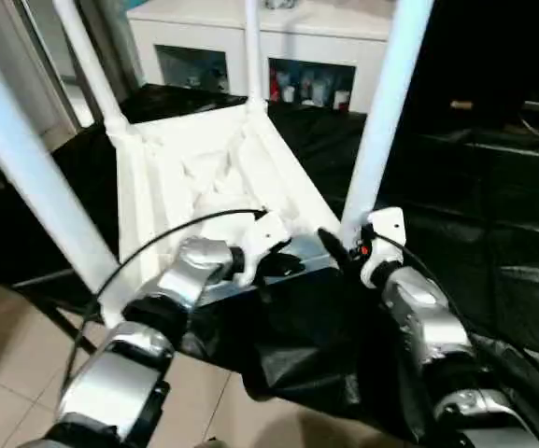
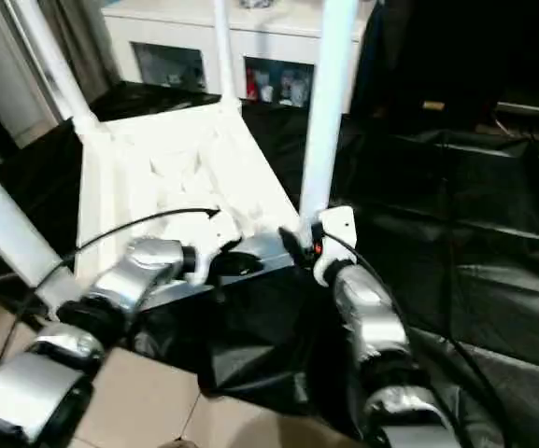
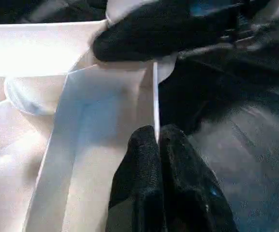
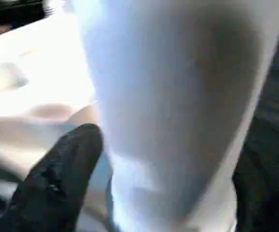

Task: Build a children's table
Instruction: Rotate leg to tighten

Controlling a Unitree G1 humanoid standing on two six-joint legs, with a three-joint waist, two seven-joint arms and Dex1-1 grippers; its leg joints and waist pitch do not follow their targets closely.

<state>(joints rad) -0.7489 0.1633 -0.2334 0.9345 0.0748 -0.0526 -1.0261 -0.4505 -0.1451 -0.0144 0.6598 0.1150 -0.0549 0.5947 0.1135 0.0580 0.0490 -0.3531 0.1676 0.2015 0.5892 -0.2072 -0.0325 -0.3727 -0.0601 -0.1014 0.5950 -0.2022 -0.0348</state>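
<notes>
The children's table (image 1: pixel 204 177) lies upside down on black cloth, white, its rimmed underside facing up. Four white legs stand up from its corners. My left gripper (image 1: pixel 283 261) is shut on the thin near rim (image 3: pixel 155 96), pinching it between both fingertips (image 3: pixel 144 145). My right gripper (image 1: pixel 344 245) is at the base of the near right leg (image 1: pixel 386 103). Its jaws stand open around that leg (image 4: pixel 178 96), with one black finger (image 4: pixel 62 169) just beside it. The near left leg (image 1: pixel 26 177) rises past my left forearm.
A white cabinet (image 1: pixel 344 37) with glass doors stands behind the table. Black cloth (image 1: pixel 493 233) covers the work surface and hangs over its near edge. Tiled floor (image 1: pixel 7 373) shows at the lower left.
</notes>
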